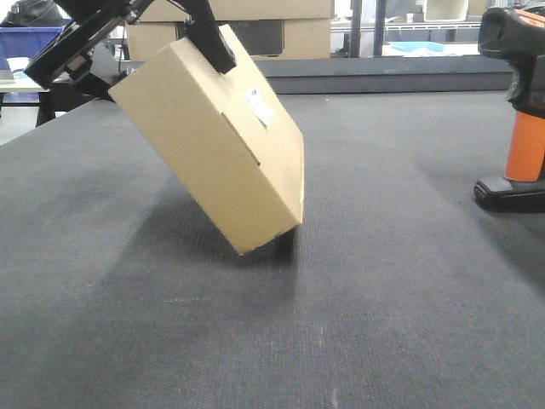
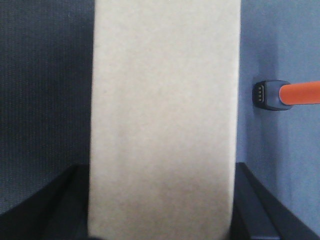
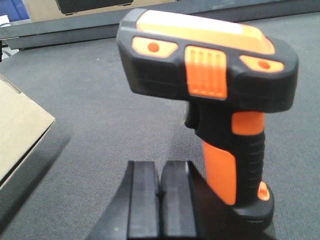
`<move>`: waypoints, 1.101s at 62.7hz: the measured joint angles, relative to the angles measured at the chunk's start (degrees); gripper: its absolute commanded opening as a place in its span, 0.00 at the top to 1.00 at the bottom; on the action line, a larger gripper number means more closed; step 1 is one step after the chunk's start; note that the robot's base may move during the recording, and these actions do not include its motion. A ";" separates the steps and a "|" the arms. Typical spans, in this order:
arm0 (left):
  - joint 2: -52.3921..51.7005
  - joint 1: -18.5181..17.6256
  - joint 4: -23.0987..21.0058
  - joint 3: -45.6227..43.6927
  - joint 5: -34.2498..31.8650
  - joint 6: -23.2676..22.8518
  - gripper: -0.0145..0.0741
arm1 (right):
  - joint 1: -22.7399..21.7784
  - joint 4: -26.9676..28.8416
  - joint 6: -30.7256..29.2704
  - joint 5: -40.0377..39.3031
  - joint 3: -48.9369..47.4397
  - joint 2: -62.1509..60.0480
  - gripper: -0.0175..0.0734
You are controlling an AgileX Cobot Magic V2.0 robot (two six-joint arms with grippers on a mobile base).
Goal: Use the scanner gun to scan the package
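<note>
- Left claw (image 1: 162,75), reaching in from the upper left, pinches the box (image 1: 204,145), tilted over the counter's (image 1: 383,298) left half.
- Right claw (image 3: 160,200), pressed together, sits beside the upright scanner (image 3: 210,75) near the right edge.

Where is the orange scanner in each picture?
Front view: the scanner stands at the far right edge.
Left wrist view: its base and orange handle poke in at the right edge.
Right wrist view: it fills the middle.
Shared landmark: the tan box.

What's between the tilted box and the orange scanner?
Nothing, only bare grey mat lies between the package and the scanner gun, seen in the front view.
</note>
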 measured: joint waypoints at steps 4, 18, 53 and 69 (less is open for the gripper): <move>0.00 0.00 0.35 0.00 0.00 0.00 0.96 | 0.00 -0.10 0.00 0.00 0.00 0.00 0.99; 0.00 0.00 0.85 0.00 0.00 5.71 0.96 | 0.00 0.04 0.11 -0.14 0.00 0.10 0.99; 0.00 0.00 1.21 0.00 -8.12 8.84 0.96 | 0.98 11.43 -5.88 -23.04 -0.09 15.04 0.99; 0.00 0.00 1.21 0.00 -10.06 8.86 0.96 | 1.11 11.96 -5.98 -28.64 -0.22 23.30 0.99</move>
